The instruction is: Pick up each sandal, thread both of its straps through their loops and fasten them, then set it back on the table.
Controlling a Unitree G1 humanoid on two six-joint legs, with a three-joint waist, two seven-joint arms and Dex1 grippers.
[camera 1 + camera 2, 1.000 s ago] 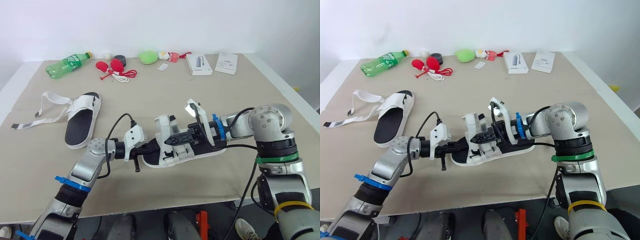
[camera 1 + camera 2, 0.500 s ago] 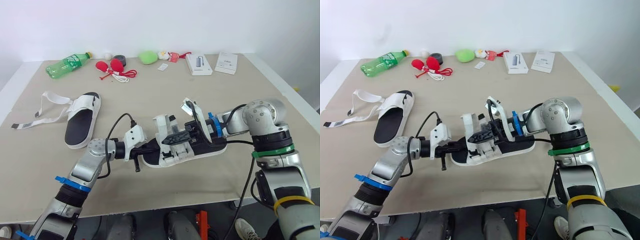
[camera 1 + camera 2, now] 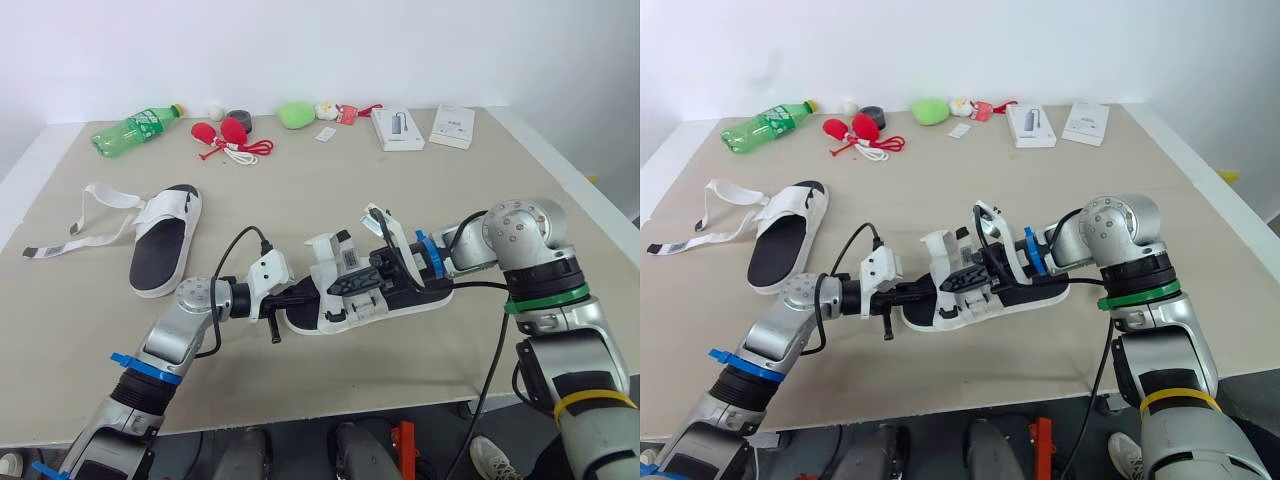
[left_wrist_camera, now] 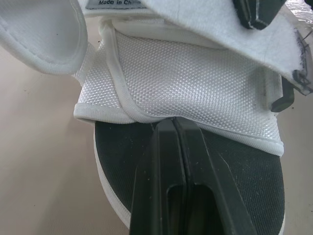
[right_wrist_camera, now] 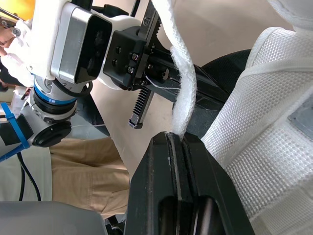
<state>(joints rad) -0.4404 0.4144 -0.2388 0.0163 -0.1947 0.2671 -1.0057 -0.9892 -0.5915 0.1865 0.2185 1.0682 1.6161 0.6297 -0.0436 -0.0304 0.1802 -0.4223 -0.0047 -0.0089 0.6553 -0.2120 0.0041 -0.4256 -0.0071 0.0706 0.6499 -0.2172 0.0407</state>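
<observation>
A centre sandal (image 3: 372, 297) lies mid-frame on the surface (image 3: 500, 180). A left sandal (image 3: 165, 240) lies at mid-left, well apart. Along the top run a bottle (image 3: 135, 127) at upper left, a box (image 3: 398, 128) right of centre, and a second box (image 3: 452, 126) just beside it.

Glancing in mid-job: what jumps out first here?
At the middle of the table, the left gripper rests closed on the footbed of a sandal while the right gripper holds its loose strap. A second sandal lies further left, its straps sprawled unfastened.
</observation>
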